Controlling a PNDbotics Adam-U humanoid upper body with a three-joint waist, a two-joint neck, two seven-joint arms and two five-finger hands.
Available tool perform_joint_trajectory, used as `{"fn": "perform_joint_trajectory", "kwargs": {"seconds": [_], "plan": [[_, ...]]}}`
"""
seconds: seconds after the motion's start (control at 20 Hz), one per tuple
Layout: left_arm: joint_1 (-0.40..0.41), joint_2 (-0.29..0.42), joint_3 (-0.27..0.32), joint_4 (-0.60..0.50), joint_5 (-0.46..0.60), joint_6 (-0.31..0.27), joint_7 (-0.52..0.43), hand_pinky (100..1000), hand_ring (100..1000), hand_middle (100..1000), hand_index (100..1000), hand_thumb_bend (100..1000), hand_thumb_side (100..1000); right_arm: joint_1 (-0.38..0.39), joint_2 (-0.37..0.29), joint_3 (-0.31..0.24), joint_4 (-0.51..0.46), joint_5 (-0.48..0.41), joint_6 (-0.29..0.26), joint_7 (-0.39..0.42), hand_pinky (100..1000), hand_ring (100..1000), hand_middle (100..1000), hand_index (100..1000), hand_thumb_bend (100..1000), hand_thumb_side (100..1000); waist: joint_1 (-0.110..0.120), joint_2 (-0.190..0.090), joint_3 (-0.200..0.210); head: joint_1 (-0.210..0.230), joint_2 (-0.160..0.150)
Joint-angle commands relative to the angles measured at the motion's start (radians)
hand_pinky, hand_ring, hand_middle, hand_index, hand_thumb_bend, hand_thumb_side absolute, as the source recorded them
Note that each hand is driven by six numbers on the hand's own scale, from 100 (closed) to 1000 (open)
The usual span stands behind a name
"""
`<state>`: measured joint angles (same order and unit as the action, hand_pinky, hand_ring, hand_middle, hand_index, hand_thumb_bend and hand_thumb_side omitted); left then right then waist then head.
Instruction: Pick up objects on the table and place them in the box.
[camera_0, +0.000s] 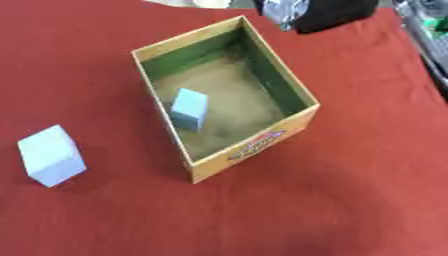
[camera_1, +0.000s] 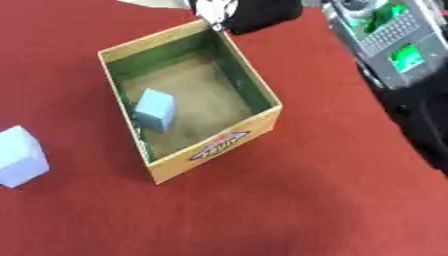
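Note:
An open cardboard box (camera_0: 297, 122) with green inner walls stands in the middle of the red table. One pale blue cube (camera_0: 189, 108) lies inside it, near the left wall. A second pale blue cube (camera_0: 52, 155) sits on the cloth to the left of the box, well apart from it. A black and silver hand (camera_0: 293, 12), which I take to be my right one, shows at the top edge just beyond the box's far corner. It is cut off by the picture edge and holds nothing that I can see. My left hand does not show.
A grey part of my right arm with green lights (camera_1: 389, 42) is held over the table at the upper right. The arm's edge runs down over the red cloth, with something dark below. Bare red cloth (camera_0: 262, 220) lies in front of the box.

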<state>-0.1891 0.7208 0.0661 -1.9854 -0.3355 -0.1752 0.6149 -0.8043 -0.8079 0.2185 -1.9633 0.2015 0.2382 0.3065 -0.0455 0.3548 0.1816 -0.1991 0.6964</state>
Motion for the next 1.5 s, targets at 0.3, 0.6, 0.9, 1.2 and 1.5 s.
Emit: {"fn": "perform_joint_trajectory", "kwargs": {"seconds": [0.3, 0.6, 0.9, 1.2, 1.5], "plan": [[0.039, 0.21, -0.036, -0.015, -0.134, 0.085, -0.26, 831, 797, 733, 869, 525, 719, 0.184, -0.088, -0.172, -0.037, -0.122, -0.162, -0.34, 849, 854, 729, 861, 100, 524, 0.005, 0.001, -0.013, 0.012, -0.006], [0.076, 0.32, -0.049, -0.015, -0.209, 0.031, -0.521, 852, 830, 771, 885, 560, 738, 0.31, -0.105, -0.231, -0.037, -0.093, -0.196, -0.427, 846, 847, 725, 855, 100, 501, 0.007, -0.001, -0.016, 0.028, -0.004], [0.117, 0.374, -0.068, -0.015, -0.224, 0.047, -0.63, 869, 852, 796, 898, 648, 781, 0.363, -0.114, -0.251, -0.037, -0.078, -0.197, -0.459, 845, 841, 723, 852, 100, 495, 0.005, -0.006, -0.015, 0.026, -0.001], [0.124, 0.379, -0.079, -0.015, -0.271, -0.045, -0.711, 905, 889, 846, 914, 627, 585, 0.385, -0.109, -0.257, -0.037, -0.083, -0.186, -0.476, 844, 835, 718, 849, 100, 515, 0.004, -0.009, -0.012, 0.024, -0.003], [0.123, 0.383, -0.093, -0.015, -0.336, -0.167, -0.771, 922, 900, 850, 909, 606, 405, 0.389, -0.103, -0.253, -0.037, -0.086, -0.182, -0.479, 844, 831, 714, 847, 100, 523, 0.003, -0.009, -0.012, 0.024, -0.003]]}}
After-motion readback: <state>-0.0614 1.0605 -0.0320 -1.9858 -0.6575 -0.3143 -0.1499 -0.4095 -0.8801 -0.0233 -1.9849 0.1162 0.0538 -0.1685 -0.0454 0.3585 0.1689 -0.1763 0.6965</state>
